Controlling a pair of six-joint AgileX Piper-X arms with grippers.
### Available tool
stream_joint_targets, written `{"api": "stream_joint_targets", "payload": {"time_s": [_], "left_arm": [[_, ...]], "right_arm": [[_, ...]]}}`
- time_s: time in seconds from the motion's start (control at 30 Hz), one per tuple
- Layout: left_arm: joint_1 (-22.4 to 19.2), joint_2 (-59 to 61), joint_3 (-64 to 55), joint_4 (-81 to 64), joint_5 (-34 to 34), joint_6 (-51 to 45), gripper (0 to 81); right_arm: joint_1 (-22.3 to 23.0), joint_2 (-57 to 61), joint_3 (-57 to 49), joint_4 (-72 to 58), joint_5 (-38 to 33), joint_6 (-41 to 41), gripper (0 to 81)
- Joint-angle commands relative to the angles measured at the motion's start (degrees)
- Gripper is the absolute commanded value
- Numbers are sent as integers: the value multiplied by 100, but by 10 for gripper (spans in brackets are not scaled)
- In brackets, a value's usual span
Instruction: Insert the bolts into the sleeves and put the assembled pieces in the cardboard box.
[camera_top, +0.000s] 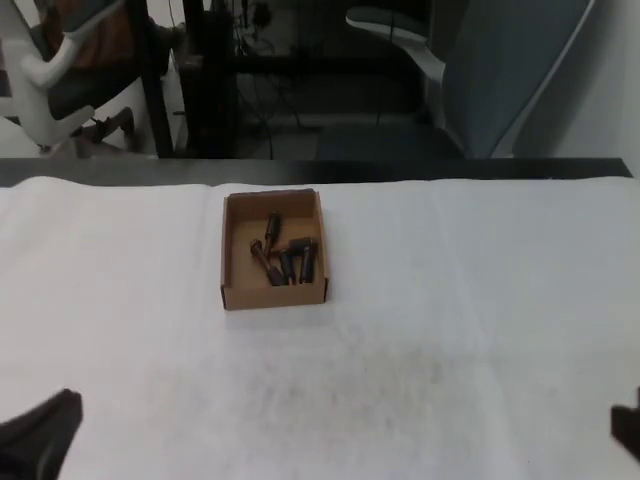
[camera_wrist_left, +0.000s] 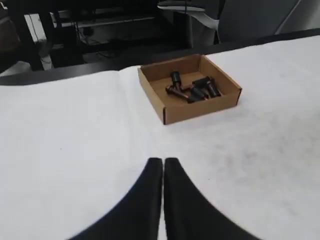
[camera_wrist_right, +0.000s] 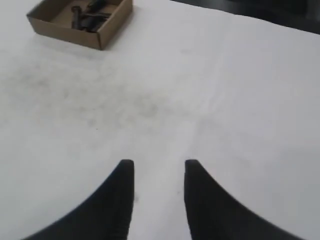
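While the left tool (camera_wrist_left: 163, 162) hangs well apart from the cardboard box (camera_top: 273, 296), its tapered black fingers pressed together, that open-topped brown box holds a loose heap of short, dark, cylindrical bolt-and-sleeve pieces (camera_top: 285, 258) on the white, matte bench (camera_top: 470, 300). Well right of the box, the right tool (camera_wrist_right: 157, 165) stands spread.

no readable text, labels or signs

Brown cardboard box (camera_top: 275, 296), blk bolts (camera_top: 286, 261), wht cloth (camera_top: 470, 300)
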Motion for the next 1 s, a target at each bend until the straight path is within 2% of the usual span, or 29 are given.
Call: {"api": "stream_joint_targets", "payload": {"time_s": [0.0,0.13,0.23,0.3,0.33,0.4,0.97], "left_arm": [[14,46,109,-104,226,-98,18],[14,46,280,-180,391,-98,18],[14,46,464,-261,391,-98,18],[14,46,597,-258,391,-197,18],[14,46,654,-258,391,-271,18],[14,46,778,-299,391,-383,18],[14,46,912,-371,391,-402,18]], "right_arm": [[6,42,345,-778,-580,92,323],[6,64,1088,-2117,-385,1128,323],[6,64,1771,-2934,12,1199,323],[6,64,2077,-3209,-63,1308,312],[6,64,2215,-3333,-130,1395,248],[6,64,2315,-3391,-203,1418,14],[19,64,2315,-3182,-269,1695,6]]}}
